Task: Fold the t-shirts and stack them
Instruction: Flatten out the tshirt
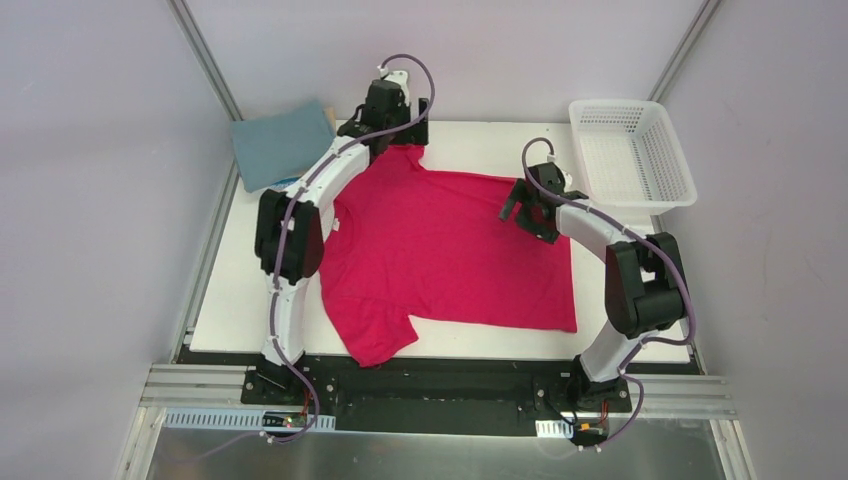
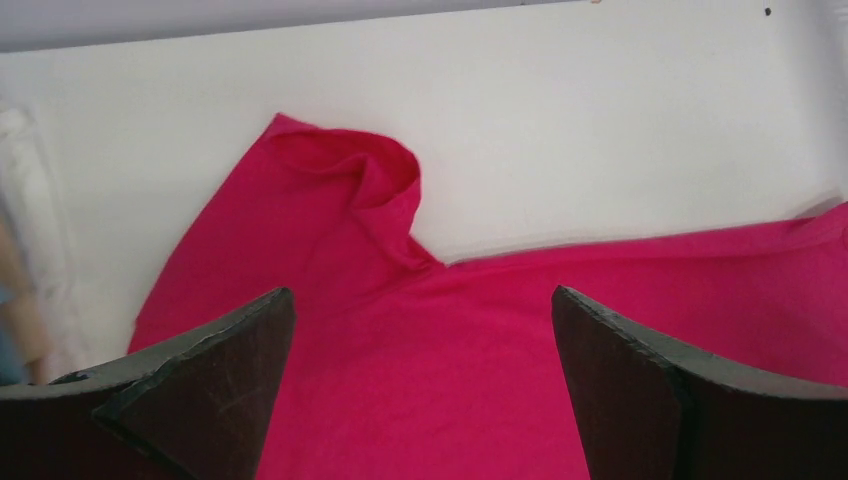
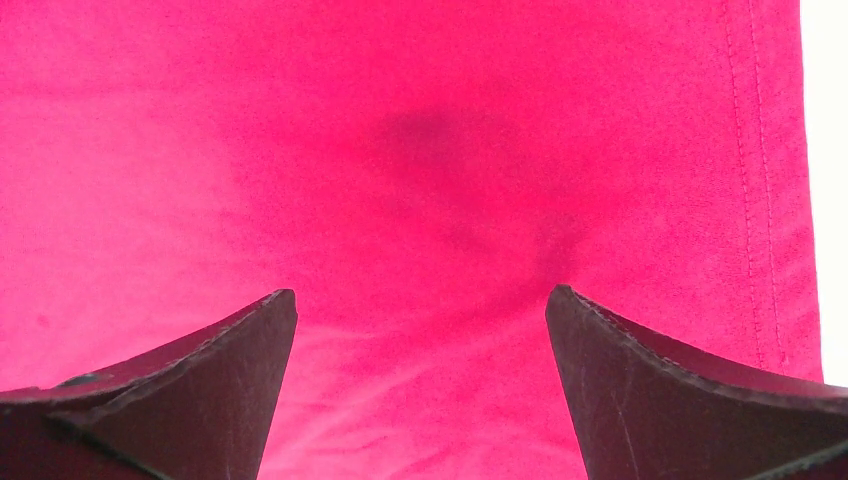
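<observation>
Your pink t-shirt [image 1: 450, 250] lies flat on the table [image 1: 480, 140], neck left, hem [image 3: 770, 200] right. Your left gripper [image 2: 422, 300] sits wide open over the far sleeve [image 2: 340, 190]. Your right gripper [image 3: 420, 300], open too, is probably near the hem. Both hold nothing.

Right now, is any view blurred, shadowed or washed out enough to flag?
Top view: sharp, even light, shirt very saturated. Left wrist view: left edge smeared out of focus. Right wrist view: a dark shadow on the shirt ahead of the right tool; table washed out white.
</observation>
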Controlling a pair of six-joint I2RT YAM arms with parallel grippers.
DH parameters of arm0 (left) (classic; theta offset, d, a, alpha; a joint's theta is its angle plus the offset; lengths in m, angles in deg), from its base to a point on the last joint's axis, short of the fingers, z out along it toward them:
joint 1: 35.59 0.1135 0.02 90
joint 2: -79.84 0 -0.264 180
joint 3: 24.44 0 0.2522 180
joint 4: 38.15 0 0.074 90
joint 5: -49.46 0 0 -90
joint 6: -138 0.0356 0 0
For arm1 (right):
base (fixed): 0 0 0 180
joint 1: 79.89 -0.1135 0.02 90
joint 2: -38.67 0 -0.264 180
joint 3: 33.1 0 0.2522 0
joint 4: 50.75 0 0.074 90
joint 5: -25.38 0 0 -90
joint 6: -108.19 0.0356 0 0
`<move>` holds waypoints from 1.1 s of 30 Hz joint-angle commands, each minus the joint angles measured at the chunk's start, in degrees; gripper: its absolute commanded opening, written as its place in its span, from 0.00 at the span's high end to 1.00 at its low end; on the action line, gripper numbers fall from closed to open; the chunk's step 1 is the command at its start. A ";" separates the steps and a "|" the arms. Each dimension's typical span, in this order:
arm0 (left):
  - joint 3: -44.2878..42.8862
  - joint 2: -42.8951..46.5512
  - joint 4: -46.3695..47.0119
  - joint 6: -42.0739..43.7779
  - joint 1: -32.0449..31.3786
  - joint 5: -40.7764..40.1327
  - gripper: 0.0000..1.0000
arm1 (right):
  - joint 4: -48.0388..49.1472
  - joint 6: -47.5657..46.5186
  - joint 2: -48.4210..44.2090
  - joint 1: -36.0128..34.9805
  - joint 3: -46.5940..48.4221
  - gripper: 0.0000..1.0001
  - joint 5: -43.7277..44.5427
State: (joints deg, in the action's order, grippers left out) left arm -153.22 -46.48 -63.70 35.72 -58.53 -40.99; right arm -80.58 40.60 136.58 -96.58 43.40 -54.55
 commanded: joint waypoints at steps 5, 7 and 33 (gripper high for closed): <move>19.93 10.28 -0.45 -12.46 6.97 2.70 0.01 | -0.43 -0.86 -1.33 -2.83 1.74 0.00 -1.18; 23.61 10.54 -0.33 -13.53 7.29 3.74 0.01 | -0.76 -0.51 -0.51 -3.26 1.56 0.00 -1.06; 59.89 44.02 -5.55 -24.87 6.21 -6.89 0.01 | -6.88 3.25 -14.61 -4.49 -9.48 0.01 -4.82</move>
State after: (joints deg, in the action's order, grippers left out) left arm -86.95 -4.78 -68.97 9.58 -51.58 -47.54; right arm -84.80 44.66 124.25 -100.71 28.32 -59.29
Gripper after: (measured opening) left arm 0.990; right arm 0.993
